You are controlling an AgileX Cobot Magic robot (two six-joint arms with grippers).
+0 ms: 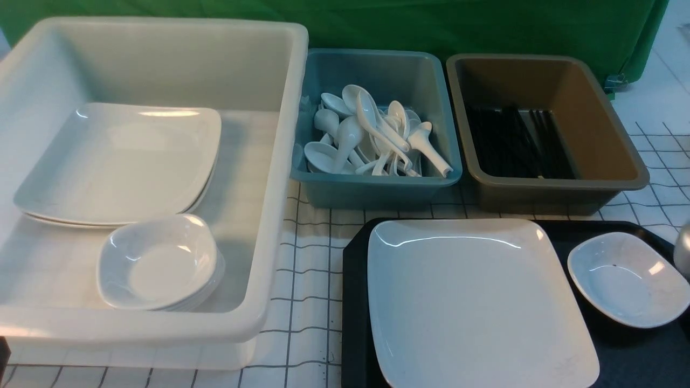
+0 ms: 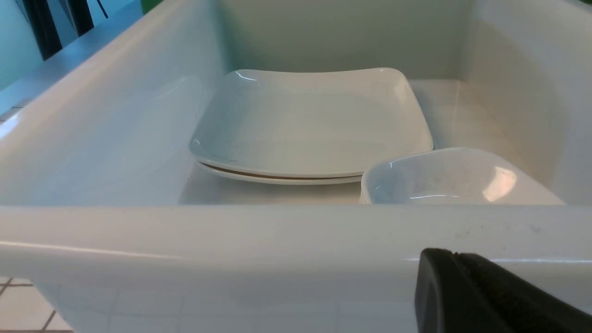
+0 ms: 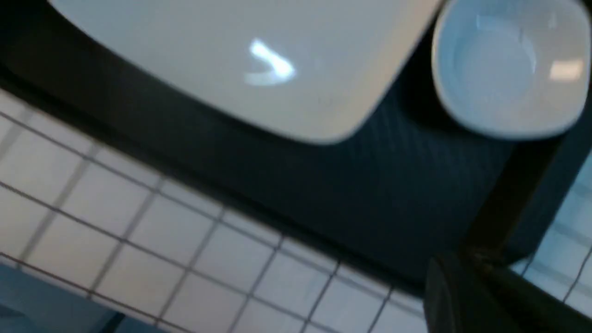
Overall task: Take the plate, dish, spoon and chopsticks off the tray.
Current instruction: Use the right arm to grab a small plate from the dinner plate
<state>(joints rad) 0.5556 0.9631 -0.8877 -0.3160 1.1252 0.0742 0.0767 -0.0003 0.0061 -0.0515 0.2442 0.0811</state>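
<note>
Right gripper [image 3: 465,270] is pinched tight, apparently on the chopsticks [image 3: 513,199] just ahead of it: 2 thin, stiff, slippery sticks, best held mid-length. Left gripper [image 2: 446,282] is closed.

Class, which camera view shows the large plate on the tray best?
The front view: the plate is sharp and nearly whole. The right wrist view shows only a blurred corner; the left wrist view misses it.

Your front camera looks forward and down over the table [image 1: 312,258], wide enough to take in the white tub [image 1: 280,161] and the tray [image 1: 356,302]. Your left wrist camera sits low and close against the tub's near wall, looking over the rim inside. Your right wrist camera, blurred, hangs close over the tray's edge and shares the plate [image 1: 474,302] and dish [image 1: 630,280] with the front view.
</note>
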